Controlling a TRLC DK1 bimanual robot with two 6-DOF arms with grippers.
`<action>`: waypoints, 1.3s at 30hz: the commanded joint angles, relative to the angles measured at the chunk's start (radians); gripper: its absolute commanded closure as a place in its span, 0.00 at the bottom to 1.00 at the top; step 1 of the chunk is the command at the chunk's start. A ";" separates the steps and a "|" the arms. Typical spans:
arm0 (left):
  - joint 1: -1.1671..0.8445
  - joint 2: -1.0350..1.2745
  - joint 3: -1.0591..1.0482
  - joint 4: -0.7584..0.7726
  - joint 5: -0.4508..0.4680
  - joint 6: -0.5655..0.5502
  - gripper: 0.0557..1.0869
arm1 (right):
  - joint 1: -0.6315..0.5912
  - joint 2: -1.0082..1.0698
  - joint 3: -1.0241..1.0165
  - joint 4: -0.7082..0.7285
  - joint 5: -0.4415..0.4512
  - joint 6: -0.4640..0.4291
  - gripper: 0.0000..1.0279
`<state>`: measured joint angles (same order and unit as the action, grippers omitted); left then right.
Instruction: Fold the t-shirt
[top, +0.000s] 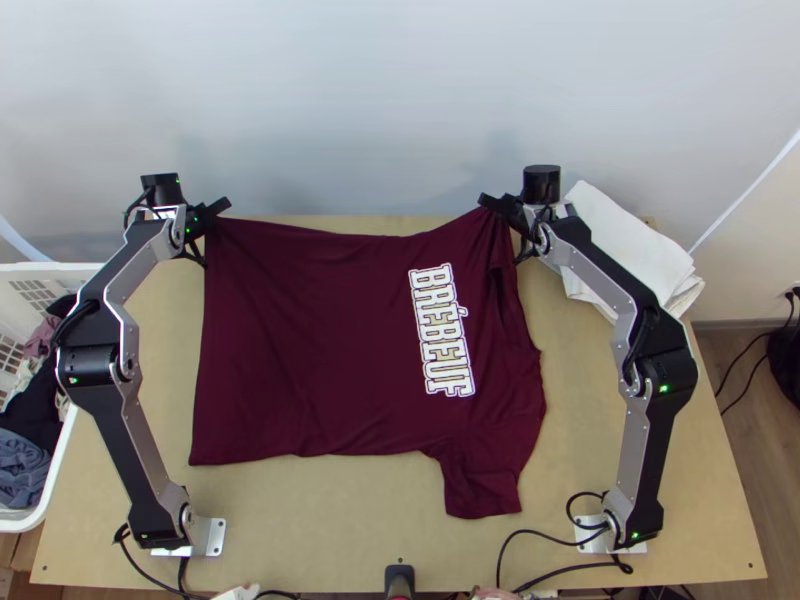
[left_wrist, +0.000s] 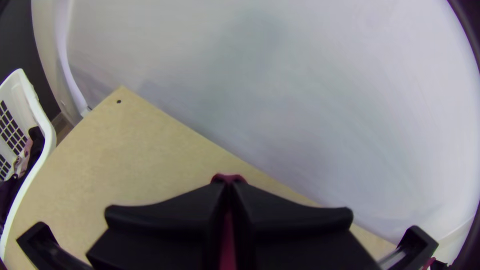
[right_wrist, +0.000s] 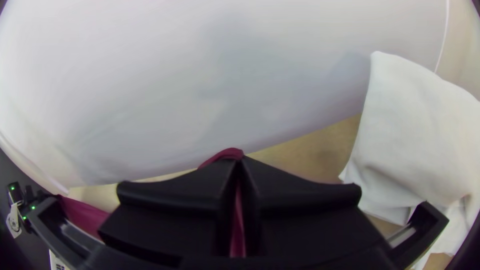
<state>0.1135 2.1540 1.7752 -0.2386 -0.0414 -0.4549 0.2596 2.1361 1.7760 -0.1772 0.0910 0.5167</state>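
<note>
Here we are above the light wooden table (top: 330, 520), with the dark maroon fabric t-shirt (top: 300, 340) lying between the two arms, its body spread broadly and its bold white lettering (top: 440, 330) facing up. We've got the black left gripper (top: 212, 212) right at the shirt's far hem corner, fingers together, clamped on the cloth; in the left wrist view we see a little maroon fold poking out past the fingertips. Over on the other side, the black right gripper (top: 499, 205) is clamped too, pinching the shirt's far edge close to the shoulder, and its own wrist view gives us maroon fabric squeezed between the closed fingers.

Look at that far edge: it dips between the two grips, with creases running away from the right one. The rest of the shirt is on our near side of both grippers, one short sleeve pointing towards the arms' bases. Just beside the right gripper we have a loosely folded white cloth (top: 630, 245), and past the left arm stands a white plastic laundry basket (top: 60, 470) with clothes inside.
</note>
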 joint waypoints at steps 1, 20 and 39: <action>0.009 -0.014 0.033 -0.014 -0.006 0.005 0.34 | 0.006 -0.015 0.022 0.008 0.016 0.005 0.42; 0.103 -0.230 0.075 -0.214 0.138 0.055 0.10 | 0.079 -0.544 -0.214 -0.219 0.072 0.008 0.15; 0.224 -0.530 -0.158 -0.372 0.433 0.199 0.10 | -0.042 -0.979 -0.659 -0.792 -0.080 0.046 0.11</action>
<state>0.3164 1.7596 1.6527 -0.5968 0.3820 -0.3553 0.2543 1.1797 1.1679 -0.8818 0.0326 0.5312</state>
